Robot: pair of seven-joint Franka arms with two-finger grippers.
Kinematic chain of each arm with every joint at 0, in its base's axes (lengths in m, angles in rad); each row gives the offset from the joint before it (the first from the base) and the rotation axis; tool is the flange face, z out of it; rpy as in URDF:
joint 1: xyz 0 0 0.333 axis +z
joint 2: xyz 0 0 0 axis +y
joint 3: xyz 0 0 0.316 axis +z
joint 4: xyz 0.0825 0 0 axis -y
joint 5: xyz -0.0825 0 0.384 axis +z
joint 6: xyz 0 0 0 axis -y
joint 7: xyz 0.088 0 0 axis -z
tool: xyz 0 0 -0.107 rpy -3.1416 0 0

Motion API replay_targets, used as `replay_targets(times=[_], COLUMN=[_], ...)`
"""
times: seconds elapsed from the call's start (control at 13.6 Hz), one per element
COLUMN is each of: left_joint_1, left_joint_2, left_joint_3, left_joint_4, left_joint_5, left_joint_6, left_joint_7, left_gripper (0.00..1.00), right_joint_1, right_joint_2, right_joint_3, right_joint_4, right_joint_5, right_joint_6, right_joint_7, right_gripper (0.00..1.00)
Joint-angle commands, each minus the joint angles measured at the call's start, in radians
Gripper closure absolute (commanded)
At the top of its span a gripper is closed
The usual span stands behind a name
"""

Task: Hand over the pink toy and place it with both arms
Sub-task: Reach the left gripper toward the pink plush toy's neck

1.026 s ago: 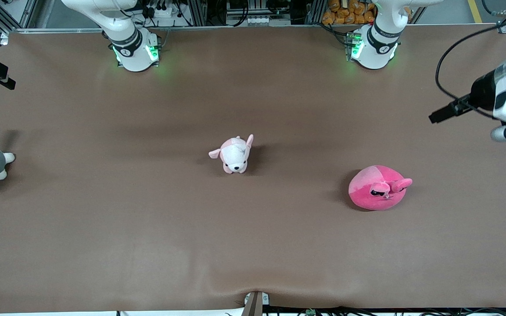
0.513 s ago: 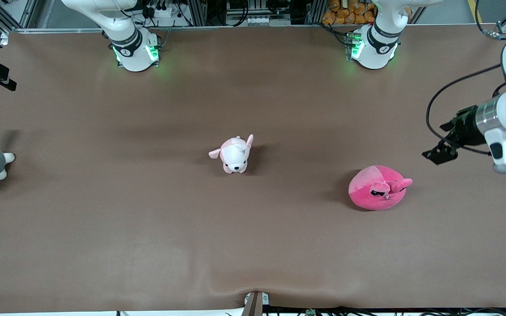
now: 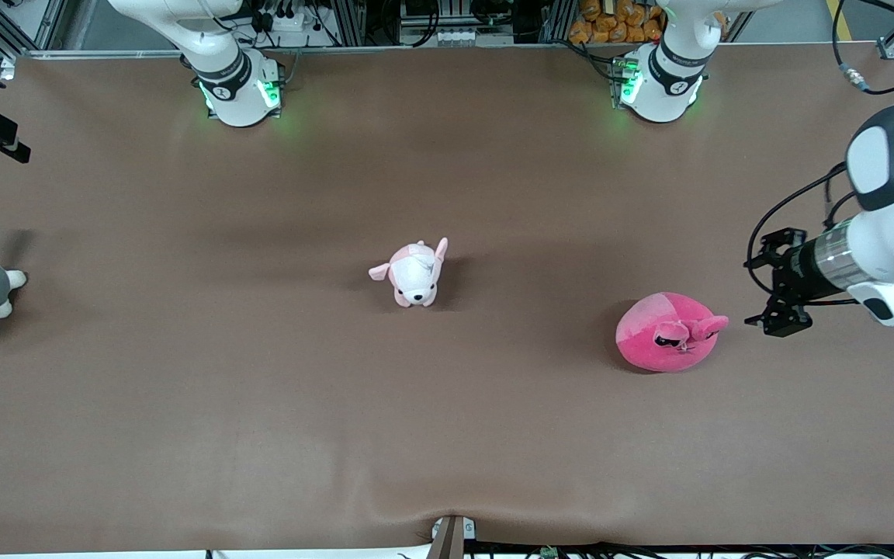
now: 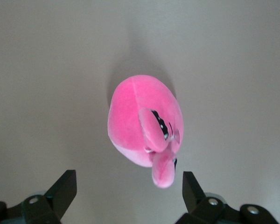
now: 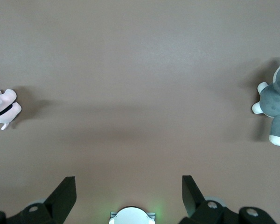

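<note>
While right gripper waits wide, left gripper – wide – beside pink toy

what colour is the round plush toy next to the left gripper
The pink toy is hot pink with a lighter pink patch; the front view shows both shades best.

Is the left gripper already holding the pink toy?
No, the left gripper hangs open beside the pink toy, not touching it.

Front view high, facing robots; wrist views look down; front, left wrist share pink toy.
</note>
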Motion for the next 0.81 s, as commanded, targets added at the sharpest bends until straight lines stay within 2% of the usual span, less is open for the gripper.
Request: replay_targets(times=[0.0, 0.22, 0.73], left_joint_1=[0.006, 0.003, -0.005], left_joint_2=[-0.018, 0.001, 0.085], left_joint_3=[-0.002, 0.0, -0.002], left_joint_4=[-0.102, -0.168, -0.179], left_joint_5=[-0.024, -0.022, -0.011], left_joint_6=[0.091, 0.228, 0.375], left_joint_7=[-0.119, -0.256, -0.414], left_gripper=[0.0, 0.0, 0.0], right_joint_1=[-0.022, -0.021, -0.013], right_joint_2=[0.012, 0.012, 0.012], right_joint_3=[0.01, 0.01, 0.01], right_joint_4=[0.022, 0.023, 0.025], right_joint_5=[0.005, 0.005, 0.008], right_joint_6=[-0.014, -0.016, -0.014], right_joint_7=[-0.01, -0.009, -0.009], right_gripper=[0.0, 0.0, 0.0])
